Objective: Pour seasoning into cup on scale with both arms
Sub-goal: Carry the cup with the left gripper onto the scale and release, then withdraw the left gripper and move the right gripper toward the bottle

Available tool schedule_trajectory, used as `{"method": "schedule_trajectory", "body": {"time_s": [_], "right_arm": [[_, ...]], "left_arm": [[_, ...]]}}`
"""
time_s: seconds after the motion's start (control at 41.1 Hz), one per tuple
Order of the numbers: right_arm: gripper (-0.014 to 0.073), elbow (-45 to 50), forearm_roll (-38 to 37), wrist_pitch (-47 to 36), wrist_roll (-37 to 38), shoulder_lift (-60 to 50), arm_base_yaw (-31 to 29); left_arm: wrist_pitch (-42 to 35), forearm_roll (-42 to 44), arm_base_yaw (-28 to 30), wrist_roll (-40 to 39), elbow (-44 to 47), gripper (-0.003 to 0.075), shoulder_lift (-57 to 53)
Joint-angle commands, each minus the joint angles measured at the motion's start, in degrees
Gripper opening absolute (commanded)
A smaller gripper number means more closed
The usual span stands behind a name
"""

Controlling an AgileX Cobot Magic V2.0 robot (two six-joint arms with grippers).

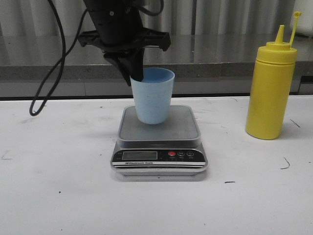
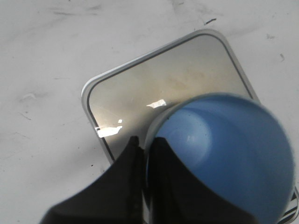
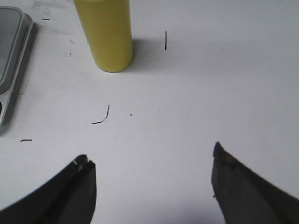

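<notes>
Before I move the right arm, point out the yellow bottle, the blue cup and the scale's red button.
yellow bottle (image 1: 269, 93): front view, middle of its body.
blue cup (image 1: 153, 100): front view, outer wall.
red button (image 1: 171, 153): front view, on the scale's black panel.

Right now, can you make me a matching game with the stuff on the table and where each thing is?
Things:
1. cup
2. seasoning bottle
3. left gripper
4. right gripper

Places or states:
A. open above bare table
B. pinching the cup's rim
C. standing on the table, right of the scale
D. over the scale's steel platform

Pairs: 1-D, 2-C, 3-B, 4-A
</notes>
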Motion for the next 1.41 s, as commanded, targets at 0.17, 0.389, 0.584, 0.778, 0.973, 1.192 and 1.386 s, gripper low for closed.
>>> {"method": "schedule_trajectory", "body": {"time_s": [0.17,0.389,0.584,0.778,0.973,1.192,1.386], "right_arm": [[0.0539,-1.79,-0.21,-3.66,-0.70,0.11,-0.17],[0.0539,-1.79,-0.21,-3.66,-0.70,0.11,-0.17],[0.0539,-1.79,-0.21,-3.66,-0.70,0.11,-0.17],[0.0539,-1.79,-0.21,-3.66,-0.70,0.11,-0.17],[0.0539,-1.79,-0.21,-3.66,-0.70,0.11,-0.17],[0.0539,-1.79,-0.21,-3.66,-0.70,0.11,-0.17],[0.0539,-1.79,-0.21,-3.66,-0.70,0.11,-0.17]], "left_arm": [[-2.05,-1.35,-0.27,-0.55,-2.06,0.0011,-2.72],[-2.14,-2.41,-0.27,-0.55,-2.06,0.0379,-3.39],[-1.74,-1.03,-0.27,-0.45,-1.92,0.0398,-8.16],[-1.96,2.88,-0.27,-0.45,3.62,0.0396,-18.06],[-8.28,3.90,0.12,-0.45,17.44,0.0382,-31.91],[-11.99,4.02,2.62,-0.55,31.58,0.0365,-47.43],[-11.49,2.31,7.37,-0.94,41.37,0.0365,-60.44]]}}
